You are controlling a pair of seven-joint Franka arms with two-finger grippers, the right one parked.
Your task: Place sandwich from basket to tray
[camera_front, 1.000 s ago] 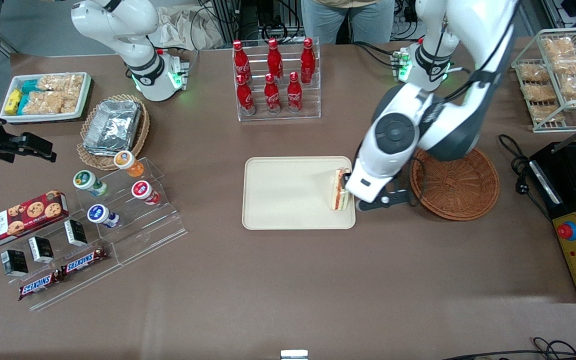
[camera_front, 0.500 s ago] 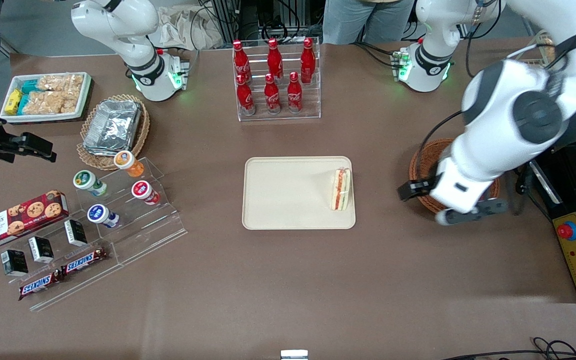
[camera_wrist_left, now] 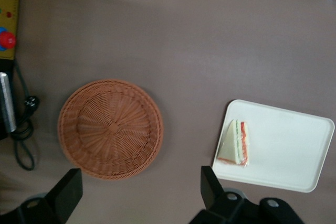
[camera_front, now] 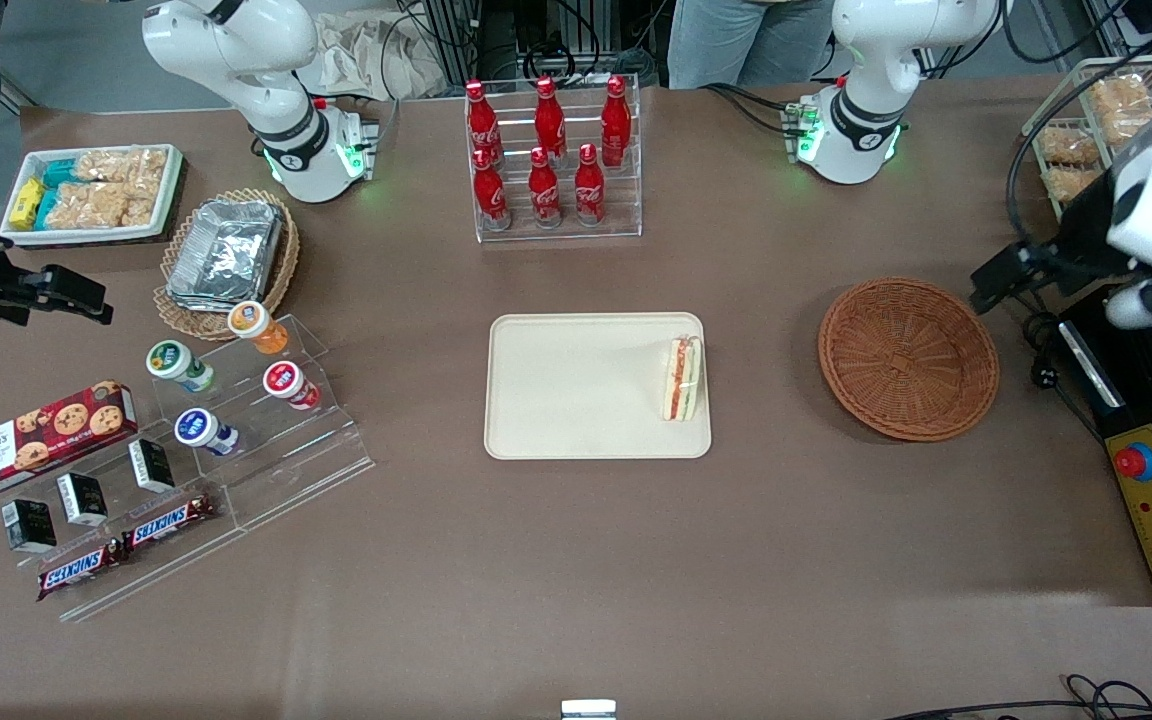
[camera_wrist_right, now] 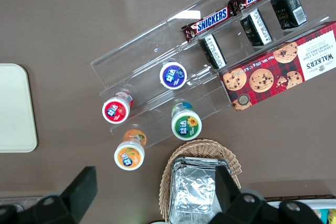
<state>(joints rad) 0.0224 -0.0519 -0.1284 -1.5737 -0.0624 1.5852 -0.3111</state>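
While your working arm hangs high over its own end of the table, the gripper (camera_front: 1046, 290) sits above the brown tabletop just beside the basket (camera_front: 908, 358), not touching it, and the wrist camera shows its two dark fingers (camera_wrist_left: 68, 192) spread wide apart with nothing between them. You can see the basket is round, reddish-brown wicker, and its woven bottom is bare. You will find the sandwich (camera_front: 682, 377) on the tray (camera_front: 576, 385), standing on the tray's floor close against the edge nearest the basket, with its red and green filling stripes showing along the cut side. From the wrist camera you get the same picture: the sandwich (camera_wrist_left: 235, 144) is a pale wedge lying inside the tray (camera_wrist_left: 294, 150), near the short rim that faces the basket (camera_wrist_left: 110, 128), and tray and basket are well apart with bare table between them. Farther from the front camera than the tray you have a clear rack of red bottles (camera_front: 548, 150). Toward the parked arm's end of the table, a clear stepped stand (camera_front: 236, 440) holds small yogurt cups, and a red cookie box (camera_front: 36, 438) lies on it.
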